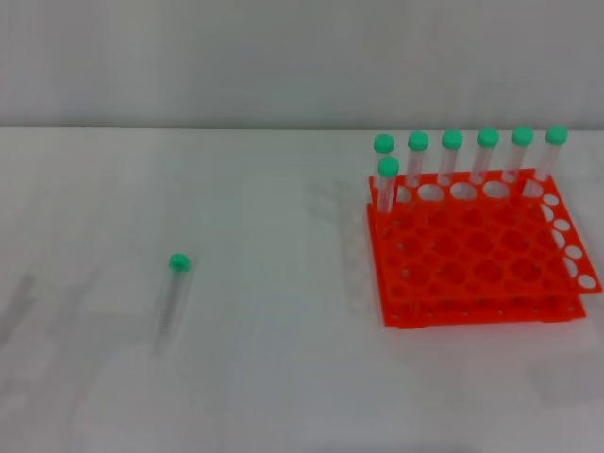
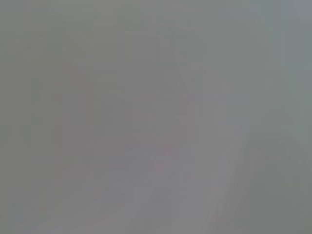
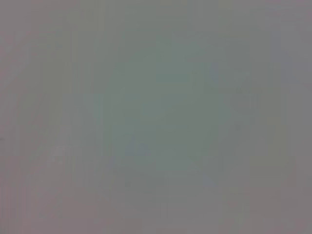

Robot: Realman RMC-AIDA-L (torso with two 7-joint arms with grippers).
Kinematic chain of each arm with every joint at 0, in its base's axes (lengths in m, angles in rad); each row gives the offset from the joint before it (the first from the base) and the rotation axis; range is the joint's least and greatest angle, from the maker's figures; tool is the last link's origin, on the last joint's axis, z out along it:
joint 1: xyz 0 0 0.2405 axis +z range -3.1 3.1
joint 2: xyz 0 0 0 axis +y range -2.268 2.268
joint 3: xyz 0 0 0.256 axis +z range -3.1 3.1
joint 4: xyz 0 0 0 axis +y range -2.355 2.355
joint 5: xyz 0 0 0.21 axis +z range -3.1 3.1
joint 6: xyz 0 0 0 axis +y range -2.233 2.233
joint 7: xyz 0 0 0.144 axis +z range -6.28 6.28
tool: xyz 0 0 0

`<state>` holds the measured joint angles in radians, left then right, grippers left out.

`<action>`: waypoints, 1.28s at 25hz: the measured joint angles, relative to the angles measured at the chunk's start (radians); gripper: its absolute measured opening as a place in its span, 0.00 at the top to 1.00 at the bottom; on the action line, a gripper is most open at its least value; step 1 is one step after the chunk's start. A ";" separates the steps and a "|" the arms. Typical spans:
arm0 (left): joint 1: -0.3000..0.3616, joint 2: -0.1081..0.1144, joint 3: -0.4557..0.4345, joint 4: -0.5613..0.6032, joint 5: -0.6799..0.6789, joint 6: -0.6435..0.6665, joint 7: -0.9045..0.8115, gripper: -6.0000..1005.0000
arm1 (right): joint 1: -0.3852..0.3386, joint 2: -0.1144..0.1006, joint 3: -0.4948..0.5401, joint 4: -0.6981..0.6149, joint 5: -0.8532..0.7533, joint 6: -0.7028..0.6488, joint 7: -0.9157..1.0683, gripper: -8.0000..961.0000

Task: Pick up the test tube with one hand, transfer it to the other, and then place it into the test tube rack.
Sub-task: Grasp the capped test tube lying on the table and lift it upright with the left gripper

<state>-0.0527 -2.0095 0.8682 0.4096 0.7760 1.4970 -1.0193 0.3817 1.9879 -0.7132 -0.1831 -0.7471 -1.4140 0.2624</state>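
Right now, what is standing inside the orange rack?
Seven green-capped tubes stand in the rack: six along the back row, one in front at its left end. Their bottoms are hidden by the grid. An eighth tube lies on the table.

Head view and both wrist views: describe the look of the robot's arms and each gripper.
Not possible from these pictures: neither arm nor gripper appears in any view. The head view shows only the test tube lying on the table and the test tube rack; both wrist views are featureless grey.

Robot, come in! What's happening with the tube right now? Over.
Both grippers out of view. Loose tube lying on the table, left of the rack. Seven tubes already racked. Nothing between them.
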 joint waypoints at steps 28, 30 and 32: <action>-0.157 0.099 -0.077 0.671 0.837 -0.181 -1.346 0.13 | -0.051 0.012 0.009 -0.108 0.016 -0.004 -0.009 0.12; -0.207 0.119 -0.078 0.687 0.945 -0.157 -1.502 0.13 | -0.054 0.014 0.020 -0.113 0.023 -0.009 -0.015 0.12; -0.263 0.150 -0.078 0.685 1.036 -0.115 -1.631 0.13 | -0.054 0.014 0.026 -0.114 0.024 -0.018 -0.017 0.12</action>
<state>-0.3161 -1.8599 0.7907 1.0950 1.8121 1.3820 -2.6508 0.3274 2.0019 -0.6874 -0.2968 -0.7231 -1.4315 0.2452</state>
